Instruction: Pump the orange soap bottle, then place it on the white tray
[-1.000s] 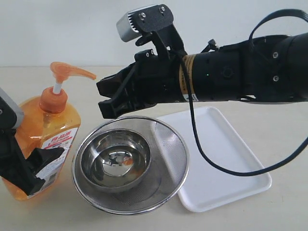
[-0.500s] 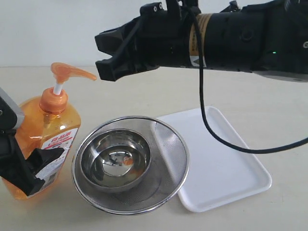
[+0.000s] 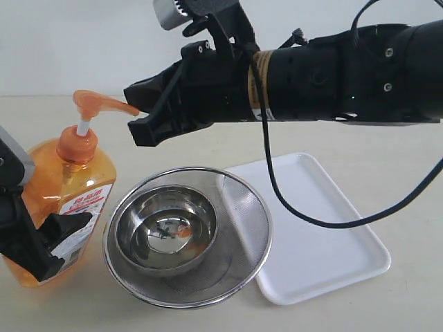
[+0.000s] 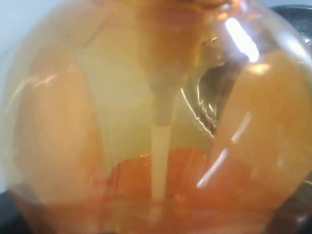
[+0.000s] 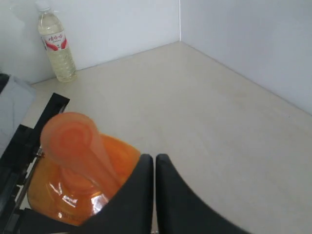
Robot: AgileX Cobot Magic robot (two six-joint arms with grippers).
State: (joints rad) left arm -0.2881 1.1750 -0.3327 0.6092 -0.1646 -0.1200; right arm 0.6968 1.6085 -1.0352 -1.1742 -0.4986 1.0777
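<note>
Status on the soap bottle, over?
Left gripper holds bottle upright. Right gripper shut, at nozzle tip; nozzle not yet pressed. Strainer sits between bottle and tray.

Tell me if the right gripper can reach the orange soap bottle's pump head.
Probably yes: the shut right gripper sits by the orange soap bottle's pump head, nothing between, its top bare.

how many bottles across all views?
2. Tall translucent orange pump soap bottle left of the steel mesh strainer; small clear plastic bottle by the wall, right wrist view only. More could be hidden.
</note>
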